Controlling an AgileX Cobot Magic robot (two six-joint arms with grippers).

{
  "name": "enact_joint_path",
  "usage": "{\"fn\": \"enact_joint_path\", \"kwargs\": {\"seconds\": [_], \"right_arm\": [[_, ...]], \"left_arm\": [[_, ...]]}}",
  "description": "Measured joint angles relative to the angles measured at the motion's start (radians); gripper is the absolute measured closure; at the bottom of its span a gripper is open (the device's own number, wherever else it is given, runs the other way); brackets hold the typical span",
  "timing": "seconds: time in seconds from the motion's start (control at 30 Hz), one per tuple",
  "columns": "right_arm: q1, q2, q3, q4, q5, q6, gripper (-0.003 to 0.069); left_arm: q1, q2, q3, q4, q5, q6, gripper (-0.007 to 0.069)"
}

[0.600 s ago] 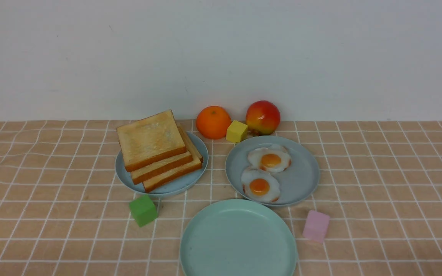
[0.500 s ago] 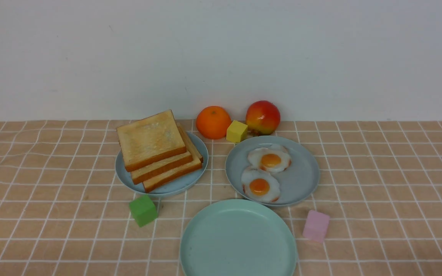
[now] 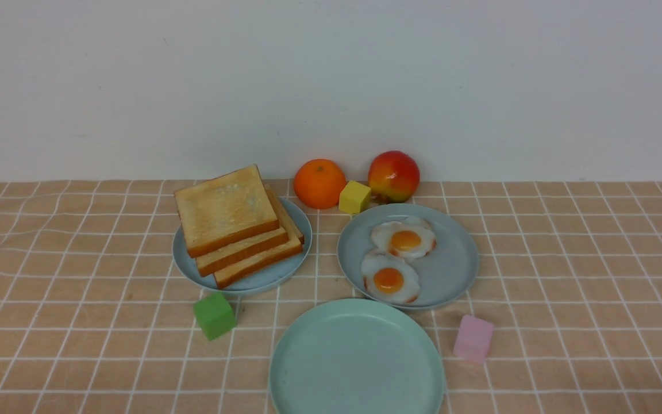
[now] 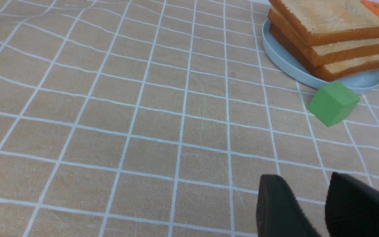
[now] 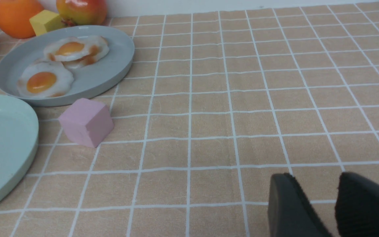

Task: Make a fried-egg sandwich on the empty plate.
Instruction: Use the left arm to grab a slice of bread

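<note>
The empty mint-green plate (image 3: pixel 357 359) sits at the front centre; its edge also shows in the right wrist view (image 5: pixel 2 144). No assembled sandwich is in view. Three toast slices (image 3: pixel 227 215) are stacked on a blue-grey plate (image 3: pixel 262 279) at the left, also in the left wrist view (image 4: pixel 327 19). Two fried eggs (image 3: pixel 389 278) (image 5: pixel 43 80) lie on a second blue-grey plate (image 3: pixel 451 264). My left gripper (image 4: pixel 303 177) is open and empty over bare cloth, short of the toast. My right gripper (image 5: pixel 314 176) is open and empty, right of the plates. Neither shows in the front view.
An orange (image 3: pixel 319 183), a yellow cube (image 3: pixel 354 197) and an apple (image 3: pixel 393 175) stand at the back by the wall. A green cube (image 3: pixel 214 315) lies in front of the toast plate. A pink cube (image 3: pixel 473 338) lies right of the mint plate.
</note>
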Motion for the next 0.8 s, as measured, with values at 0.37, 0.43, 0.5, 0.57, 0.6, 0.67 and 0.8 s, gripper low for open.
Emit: {"fn": "enact_joint_path", "kwargs": {"seconds": [0.37, 0.43, 0.5, 0.57, 0.6, 0.67, 0.8], "right_arm": [[0.0, 0.0, 0.0, 0.0, 0.0, 0.0, 0.0418], [0.0, 0.0, 0.0, 0.0, 0.0, 0.0, 0.0418], [0.0, 0.0, 0.0, 0.0, 0.0, 0.0, 0.0418], [0.0, 0.0, 0.0, 0.0, 0.0, 0.0, 0.0418], [0.0, 0.0, 0.0, 0.0, 0.0, 0.0, 0.0418], [0.0, 0.0, 0.0, 0.0, 0.0, 0.0, 0.0418], [0.0, 0.0, 0.0, 0.0, 0.0, 0.0, 0.0418]], "left_arm": [[0.0, 0.0, 0.0, -0.371, -0.281, -0.232, 0.0386], [0.0, 0.0, 0.0, -0.479, -0.382, -0.28, 0.0386], [0.0, 0.0, 0.0, -0.51, -0.46, -0.276, 0.0386], [0.0, 0.0, 0.0, -0.517, -0.488, -0.273, 0.0386], [0.0, 0.0, -0.002, -0.52, -0.489, -0.271, 0.0386], [0.0, 0.0, -0.028, -0.516, -0.445, -0.268, 0.0394], [0.0, 0.069, -0.151, -0.437, -0.298, -0.219, 0.0459]]}}
